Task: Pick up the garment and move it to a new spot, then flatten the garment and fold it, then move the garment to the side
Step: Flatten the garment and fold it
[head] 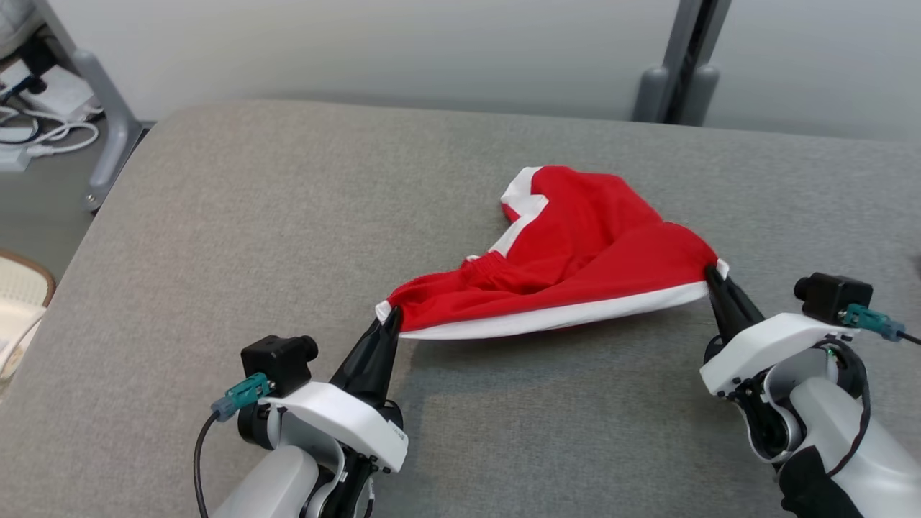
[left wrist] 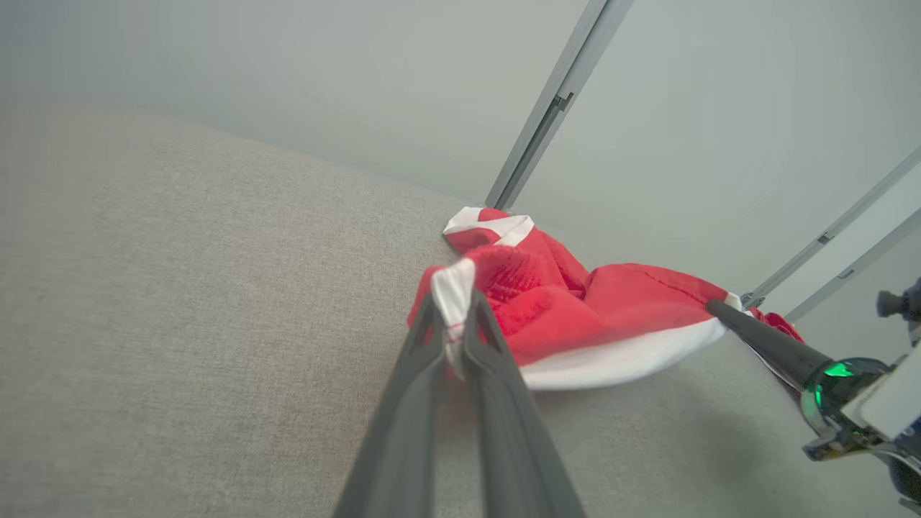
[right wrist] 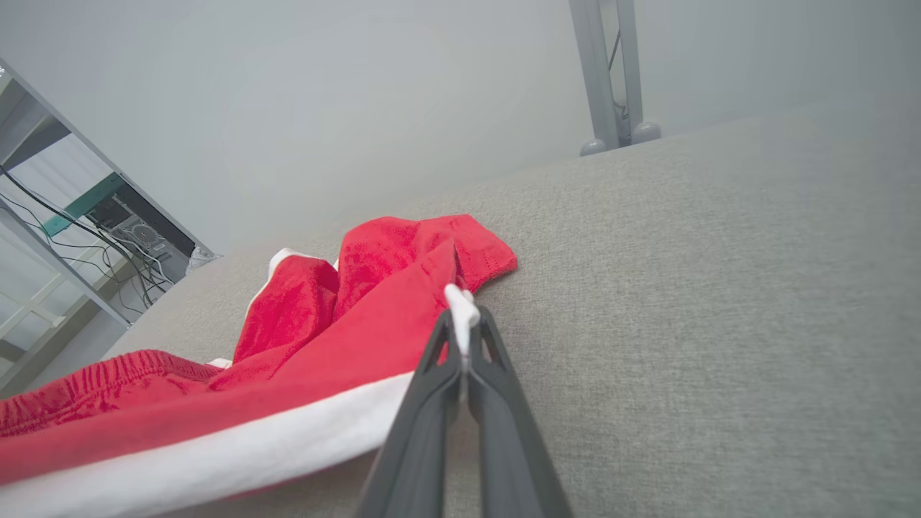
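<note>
We see a grey cloth table (head: 288, 216) that takes most of the head view. Behind it, from 10 to 2 o'clock, there is a pale wall (head: 360, 43). At 1 o'clock a grey post (head: 656, 93) rises just behind the table's far edge. At 10 o'clock a slanted grey leg (head: 108, 97) stands on the floor (head: 43, 216), and white cables (head: 50, 133) lie near it. At 9 o'clock we see a basket (head: 39, 267) with a brown rim. In the right wrist view, a computer (right wrist: 137, 232) with dark wires sits at 9 o'clock.

Left claw (head: 392, 316) and right claw (head: 712, 273) both pinched tight, forearms well apart.
</note>
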